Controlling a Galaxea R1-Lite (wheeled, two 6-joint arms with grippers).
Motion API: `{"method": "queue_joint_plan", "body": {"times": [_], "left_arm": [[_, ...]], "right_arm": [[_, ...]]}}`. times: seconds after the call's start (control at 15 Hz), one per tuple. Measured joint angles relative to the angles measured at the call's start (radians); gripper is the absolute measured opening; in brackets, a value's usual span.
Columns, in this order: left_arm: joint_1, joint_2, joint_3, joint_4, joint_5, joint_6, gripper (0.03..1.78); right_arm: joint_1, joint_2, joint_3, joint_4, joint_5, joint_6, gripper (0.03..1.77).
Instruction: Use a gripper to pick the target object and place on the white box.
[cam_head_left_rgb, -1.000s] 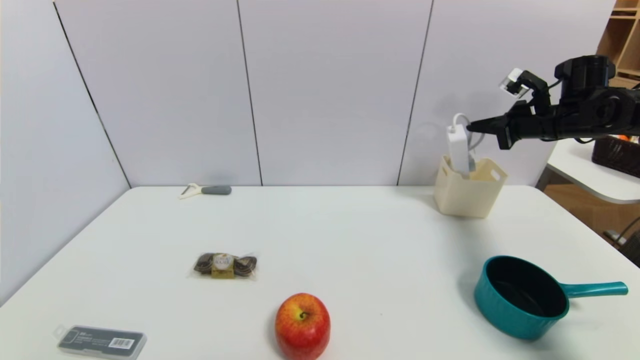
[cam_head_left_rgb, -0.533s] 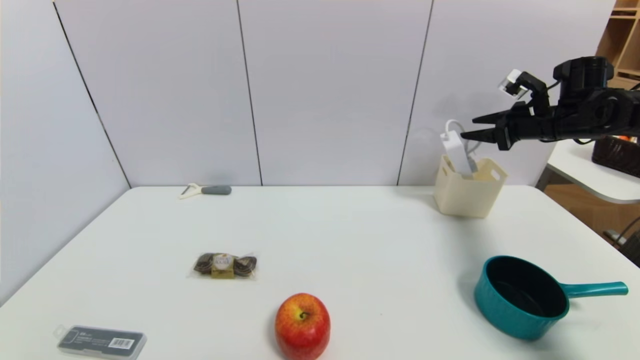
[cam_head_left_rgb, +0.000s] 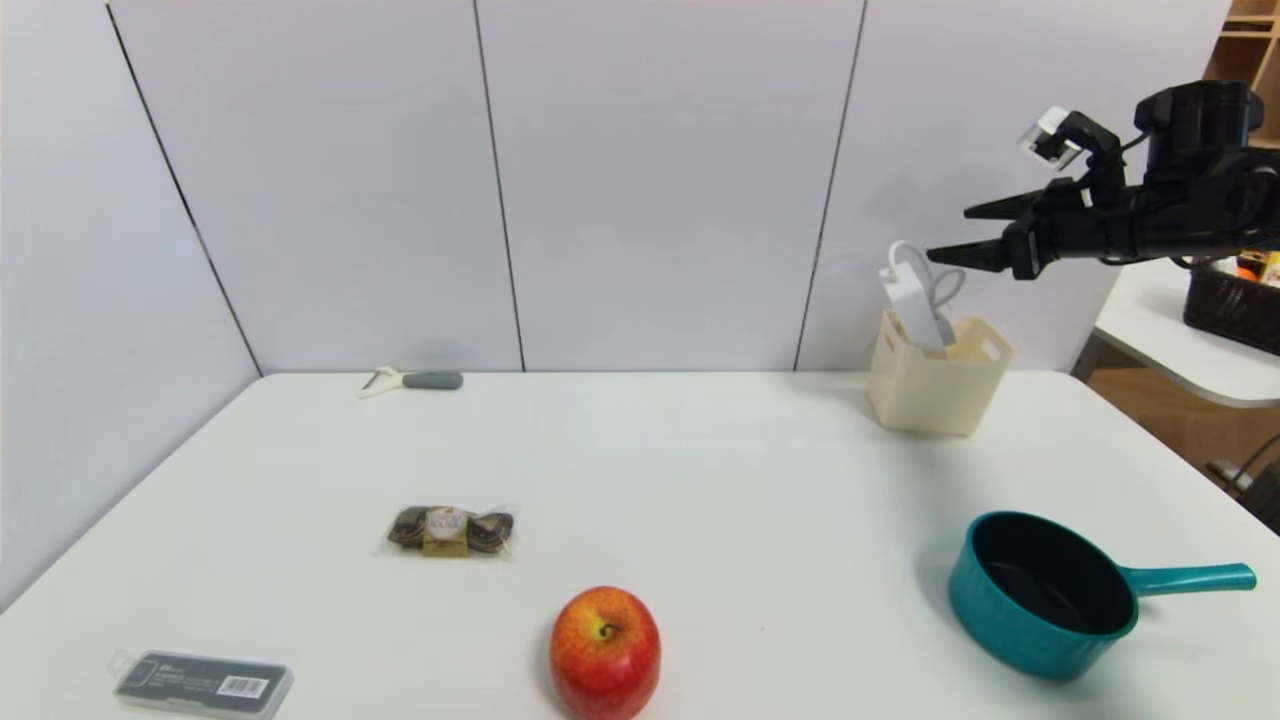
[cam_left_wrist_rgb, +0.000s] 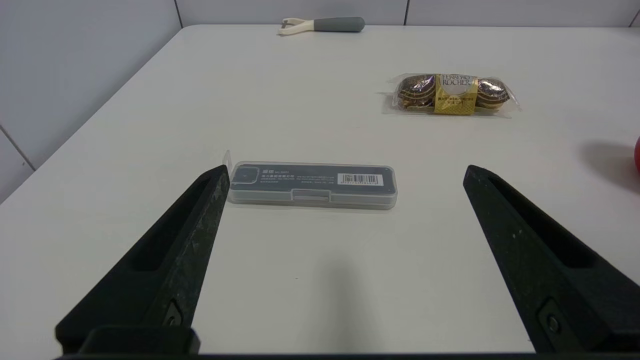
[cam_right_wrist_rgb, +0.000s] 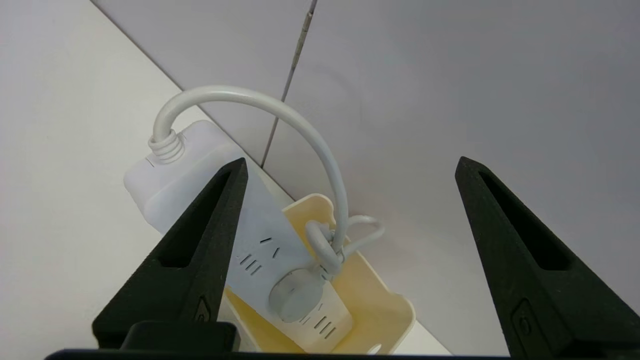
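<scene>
The white power strip (cam_head_left_rgb: 912, 298) stands on end in the cream white box (cam_head_left_rgb: 938, 388) at the table's far right, leaning left, its cord looping above it. My right gripper (cam_head_left_rgb: 950, 234) hovers just right of and above the strip's top end, open, holding nothing. In the right wrist view the strip (cam_right_wrist_rgb: 192, 170) and its cord lie between and below the spread fingers, free of them, with its lower end inside the box (cam_right_wrist_rgb: 385, 307). My left gripper (cam_left_wrist_rgb: 346, 170) stays low at the table's near left, open and empty.
A teal saucepan (cam_head_left_rgb: 1040, 595) sits near right, a red apple (cam_head_left_rgb: 604, 650) at front centre, wrapped chocolates (cam_head_left_rgb: 450, 530) mid-left, a peeler (cam_head_left_rgb: 415, 380) at the back. A grey barcode case (cam_left_wrist_rgb: 312, 182) lies just beyond the left fingers. A side table (cam_head_left_rgb: 1170, 345) stands to the right.
The right gripper went from shut on the strip's cord to open, letting it go. The strip tipped left in the box. The gripper drew back right and slightly upward.
</scene>
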Motion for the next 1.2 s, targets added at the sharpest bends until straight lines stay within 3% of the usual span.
{"method": "queue_joint_plan", "body": {"times": [0.6, 1.2], "left_arm": [[0.0, 0.0, 0.0, 0.0, 0.0, 0.0, 1.69], [0.0, 0.0, 0.0, 0.0, 0.0, 0.0, 1.69]], "right_arm": [[-0.033, -0.171, 0.037, 0.191, -0.002, 0.006, 1.63], [-0.149, -0.614, 0.475, 0.204, -0.002, 0.016, 1.68]]}}
